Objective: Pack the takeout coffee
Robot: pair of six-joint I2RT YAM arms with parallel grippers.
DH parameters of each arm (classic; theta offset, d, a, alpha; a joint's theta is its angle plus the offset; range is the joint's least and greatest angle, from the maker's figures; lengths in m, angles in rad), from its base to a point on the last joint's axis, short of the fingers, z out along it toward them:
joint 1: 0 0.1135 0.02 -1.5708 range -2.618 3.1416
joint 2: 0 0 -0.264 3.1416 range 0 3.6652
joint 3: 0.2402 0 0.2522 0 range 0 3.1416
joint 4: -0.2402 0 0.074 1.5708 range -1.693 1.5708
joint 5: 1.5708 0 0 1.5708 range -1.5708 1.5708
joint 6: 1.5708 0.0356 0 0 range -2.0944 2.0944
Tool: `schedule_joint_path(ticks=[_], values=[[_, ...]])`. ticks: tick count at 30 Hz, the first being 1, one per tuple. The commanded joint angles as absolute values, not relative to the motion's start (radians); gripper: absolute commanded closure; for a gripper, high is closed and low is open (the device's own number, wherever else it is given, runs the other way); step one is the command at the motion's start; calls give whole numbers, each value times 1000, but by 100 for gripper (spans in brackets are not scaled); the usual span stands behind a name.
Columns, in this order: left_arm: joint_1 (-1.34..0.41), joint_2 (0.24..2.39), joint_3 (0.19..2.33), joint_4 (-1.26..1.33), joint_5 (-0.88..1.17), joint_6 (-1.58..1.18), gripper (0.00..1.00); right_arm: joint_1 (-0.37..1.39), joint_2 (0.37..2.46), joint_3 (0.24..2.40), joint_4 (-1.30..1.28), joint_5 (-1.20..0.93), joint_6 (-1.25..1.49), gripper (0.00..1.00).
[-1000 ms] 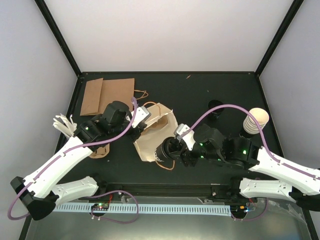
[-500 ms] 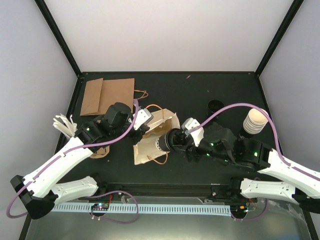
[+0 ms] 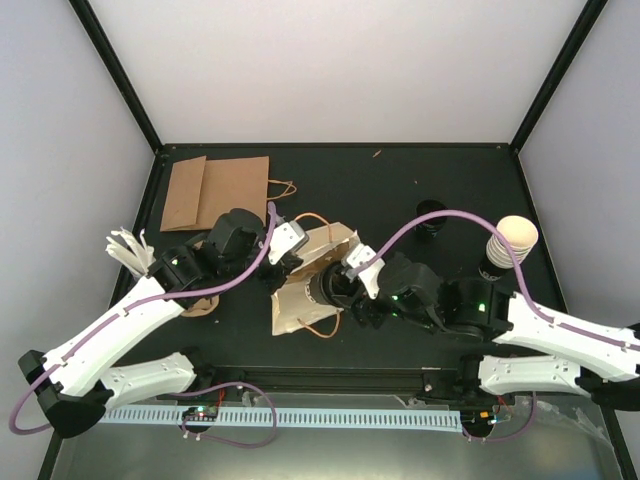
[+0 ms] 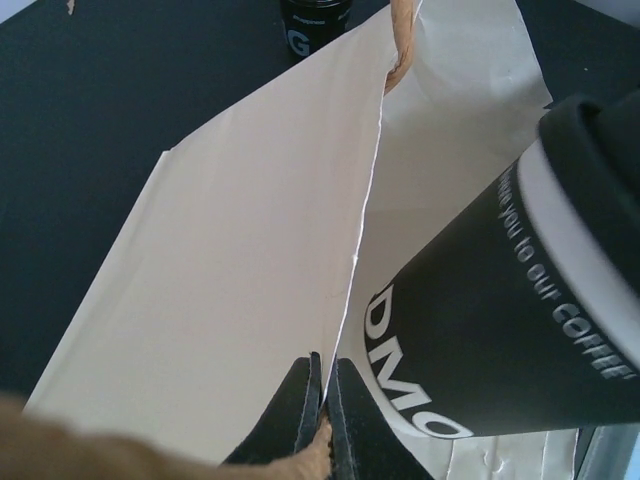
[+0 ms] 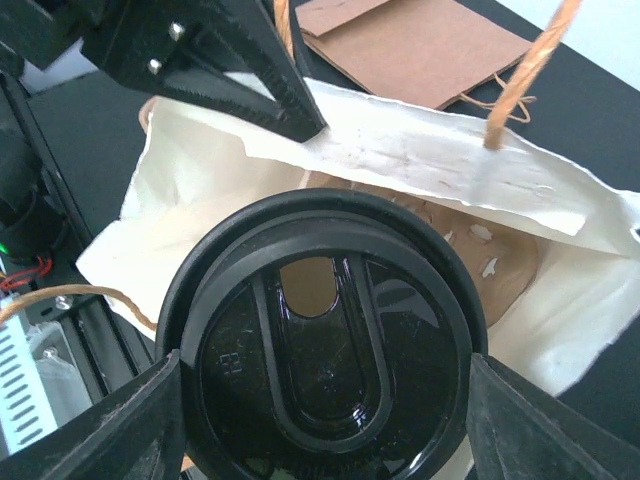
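The takeout coffee [image 5: 320,340] is a cup with a black printed wrap, a pale band and a black lid [image 4: 500,340]. My right gripper [image 5: 325,410] is shut on it across the lid end, one finger on each side. The cup [image 3: 325,288] lies tilted, its base end inside the open mouth of the cream paper bag [image 3: 297,305]. My left gripper [image 4: 325,372] is shut on the bag's upper edge [image 4: 230,260] and holds the mouth open. Its black fingers [image 5: 262,95] show above the bag [image 5: 400,160] in the right wrist view.
A flat brown bag [image 3: 215,190] lies at the back left. A stack of cream cups [image 3: 508,245] stands at the right, with a small black cup [image 3: 431,215] behind the bag. White folded items [image 3: 128,250] lie at the left edge.
My right arm has carried the cup from the bag's near side up and left into its mouth. The left gripper has kept its hold while the bag's mouth shifted slightly.
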State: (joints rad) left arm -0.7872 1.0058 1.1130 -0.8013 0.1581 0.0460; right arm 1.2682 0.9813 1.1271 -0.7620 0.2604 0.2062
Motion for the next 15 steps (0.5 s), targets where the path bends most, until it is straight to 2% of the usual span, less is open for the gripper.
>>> schedule_joint_path(ticks=[1, 9, 15], values=[[-804, 991, 1167, -805, 198, 28, 98, 1324, 1018, 1118, -777, 386, 192, 46], [-826, 1001, 1177, -814, 227, 20, 98, 1441, 1158, 1151, -855, 564, 160, 46], [-852, 1001, 1165, -816, 225, 5, 98, 1443, 1191, 1164, -829, 581, 155, 46]])
